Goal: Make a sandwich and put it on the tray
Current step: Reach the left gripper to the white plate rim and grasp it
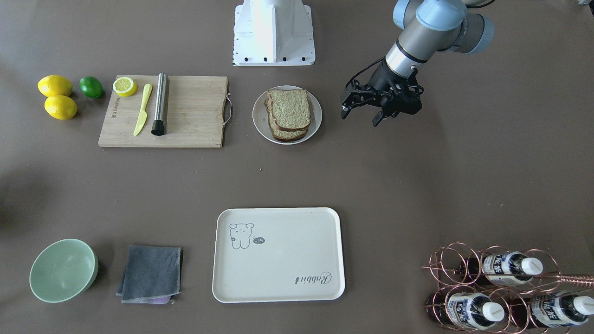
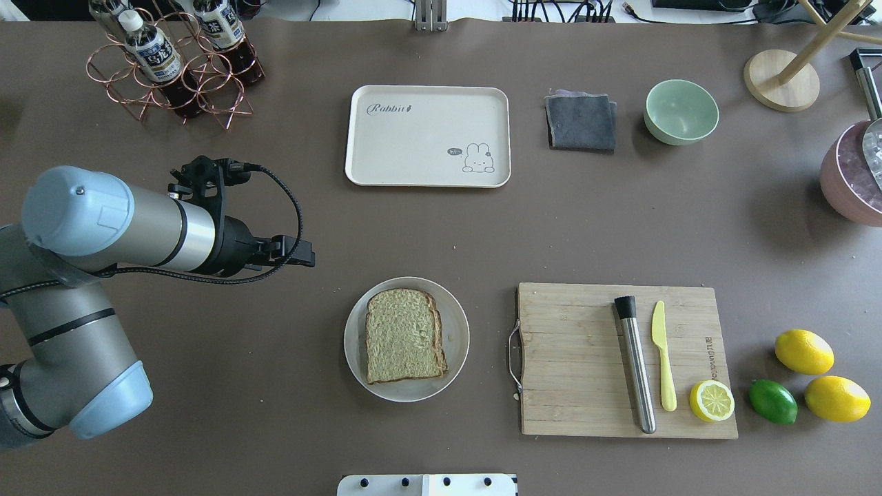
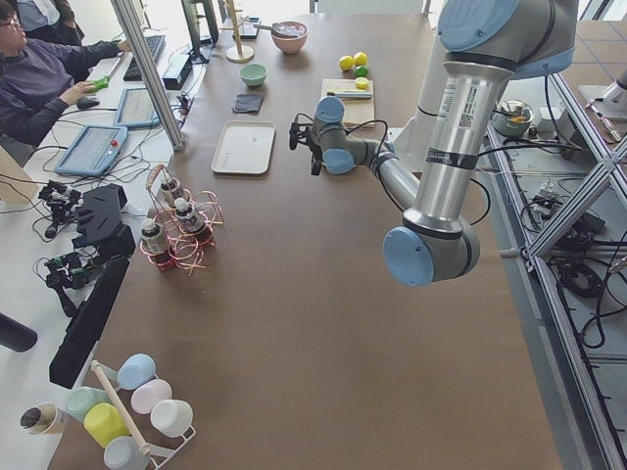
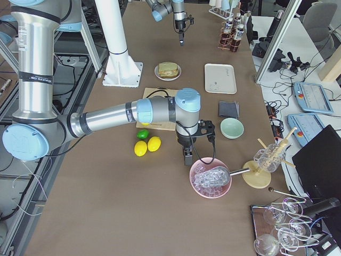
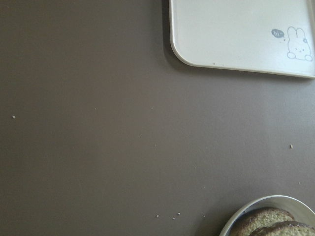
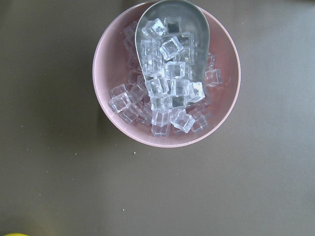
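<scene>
Left gripper (image 1: 360,117), jaws apart and empty, hovers just beside the round white plate (image 1: 259,121), where spongy, brown-crusted bread slices (image 1: 288,109) sit stacked. Assembly looks unstarted, and the next move likely means pinching one soft slice by its edge. Beyond the plate waits the smooth, round-cornered cream tray (image 1: 278,264). Right gripper (image 4: 187,160), far from the plate: open and empty.

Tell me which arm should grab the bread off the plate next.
Left. The left gripper hangs open just beside the plate of bread slices. The right gripper is far off over the pink ice bowl, beyond the cutting board.
</scene>
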`<state>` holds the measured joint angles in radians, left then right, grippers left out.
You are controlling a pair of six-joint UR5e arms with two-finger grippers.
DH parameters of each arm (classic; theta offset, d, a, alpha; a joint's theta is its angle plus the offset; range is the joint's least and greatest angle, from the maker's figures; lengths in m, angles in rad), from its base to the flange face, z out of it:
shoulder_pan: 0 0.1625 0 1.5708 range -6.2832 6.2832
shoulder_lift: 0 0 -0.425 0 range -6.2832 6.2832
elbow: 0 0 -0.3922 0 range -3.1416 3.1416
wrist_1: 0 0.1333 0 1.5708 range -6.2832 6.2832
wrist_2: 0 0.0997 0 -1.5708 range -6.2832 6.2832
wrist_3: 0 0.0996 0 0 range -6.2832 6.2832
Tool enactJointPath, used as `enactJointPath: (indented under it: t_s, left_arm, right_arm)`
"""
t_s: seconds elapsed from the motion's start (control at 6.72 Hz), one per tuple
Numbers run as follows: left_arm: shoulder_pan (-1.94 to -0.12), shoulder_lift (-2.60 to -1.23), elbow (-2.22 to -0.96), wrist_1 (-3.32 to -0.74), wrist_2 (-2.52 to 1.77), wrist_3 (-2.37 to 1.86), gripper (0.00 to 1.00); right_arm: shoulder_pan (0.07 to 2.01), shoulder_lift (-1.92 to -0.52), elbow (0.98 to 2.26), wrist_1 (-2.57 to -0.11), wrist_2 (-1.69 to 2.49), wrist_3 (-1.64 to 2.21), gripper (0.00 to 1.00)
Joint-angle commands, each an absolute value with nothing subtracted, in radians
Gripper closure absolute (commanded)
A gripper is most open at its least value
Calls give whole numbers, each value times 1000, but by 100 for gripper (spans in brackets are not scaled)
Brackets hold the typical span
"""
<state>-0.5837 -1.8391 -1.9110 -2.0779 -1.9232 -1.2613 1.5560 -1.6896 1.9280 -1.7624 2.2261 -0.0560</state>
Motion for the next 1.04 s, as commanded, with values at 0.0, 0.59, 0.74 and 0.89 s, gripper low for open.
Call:
enactJointPath:
  t_s: [0.0,0.59,0.74,0.89]
  left_arm:
    - [-459,-1847,-1884,-2106,-1817,-1267,8]
    - [-374,-1877,-1852,-2126,-1804,-1316,31]
    - [-374,-1891,-1827,-2128,-1805,-1318,37]
    - [-374,-1894,-1806,-2155,-1805,-1318,43]
  right_arm:
    - [1568,-1707,1916,-1775,2229,-64,0]
    - [1569,-1707,1895,-1773,2229,-64,0]
    - [1568,-1707,1894,-1773,2227,-64,0]
    - [1568,-1707,1894,-1773,2226,-64,0]
